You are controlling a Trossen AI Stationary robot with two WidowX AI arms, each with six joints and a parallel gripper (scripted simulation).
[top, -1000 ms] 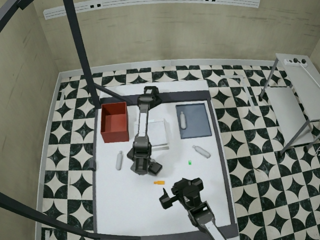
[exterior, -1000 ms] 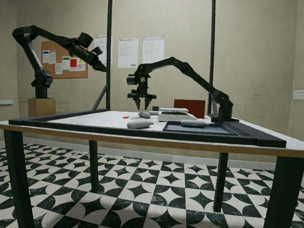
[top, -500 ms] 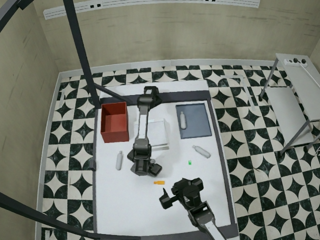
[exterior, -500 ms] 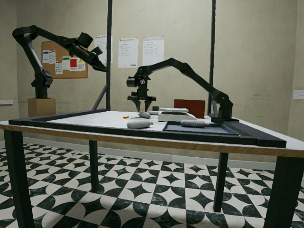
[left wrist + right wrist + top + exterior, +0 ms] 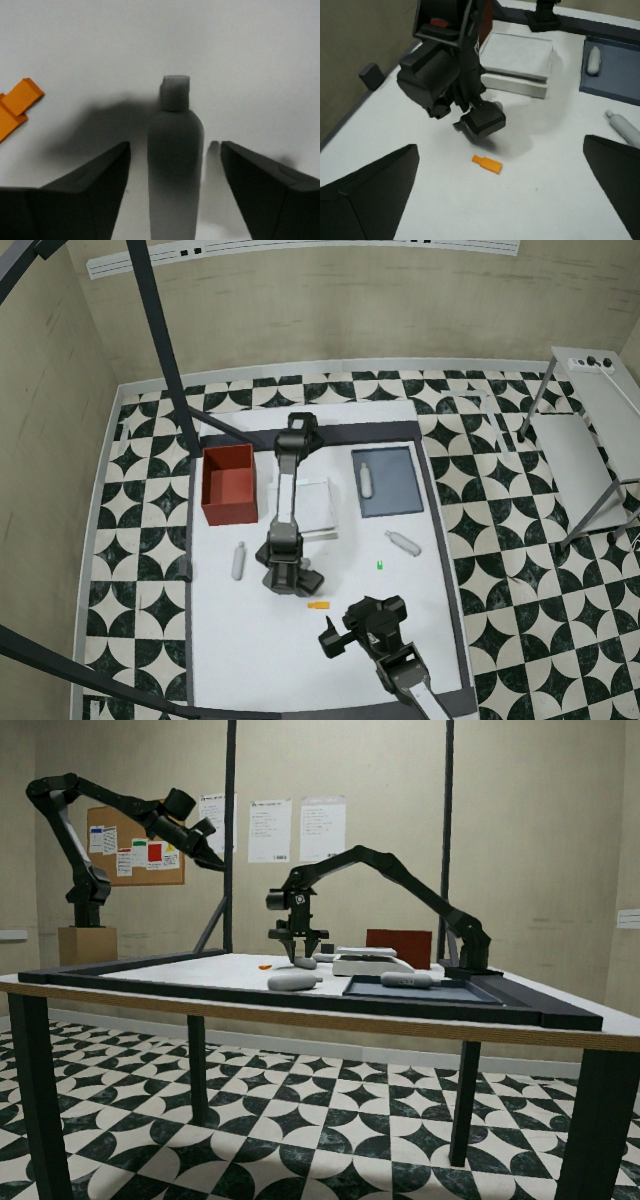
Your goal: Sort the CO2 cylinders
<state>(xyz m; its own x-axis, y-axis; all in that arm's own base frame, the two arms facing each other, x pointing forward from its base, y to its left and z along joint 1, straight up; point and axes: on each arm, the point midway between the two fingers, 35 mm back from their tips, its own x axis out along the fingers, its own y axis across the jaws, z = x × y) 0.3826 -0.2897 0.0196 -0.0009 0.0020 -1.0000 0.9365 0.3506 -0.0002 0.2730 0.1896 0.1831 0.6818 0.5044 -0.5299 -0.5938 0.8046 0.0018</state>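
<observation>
Grey cylinder (image 5: 366,480) (image 5: 406,979) (image 5: 593,61) already lies in the tray (image 5: 395,498) (image 5: 465,993) (image 5: 615,87), three remain on the table, one (image 5: 305,962) (image 5: 175,165) between the left gripper's (image 5: 293,587) (image 5: 302,958) (image 5: 175,146) part-open, empty fingers, right gripper (image 5: 223,868) (image 5: 501,142) wide open; weighing results can't be told.

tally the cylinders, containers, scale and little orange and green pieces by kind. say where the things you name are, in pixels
grey bottle-shaped cylinders (image 5: 366,481) (image 5: 402,543) (image 5: 238,561) (image 5: 305,563) (image 5: 405,979) (image 5: 292,981) (image 5: 306,963) (image 5: 175,150) (image 5: 593,61) (image 5: 625,129): 4
deep red box-shaped bin (image 5: 232,513) (image 5: 398,947): 1
shallow blue-grey tray (image 5: 398,482) (image 5: 444,993) (image 5: 620,75): 1
white boxy scale (image 5: 315,503) (image 5: 361,965) (image 5: 517,55): 1
flat orange piece (image 5: 318,605) (image 5: 265,966) (image 5: 20,100) (image 5: 489,164): 1
small green piece (image 5: 379,566): 1
total: 9
</observation>
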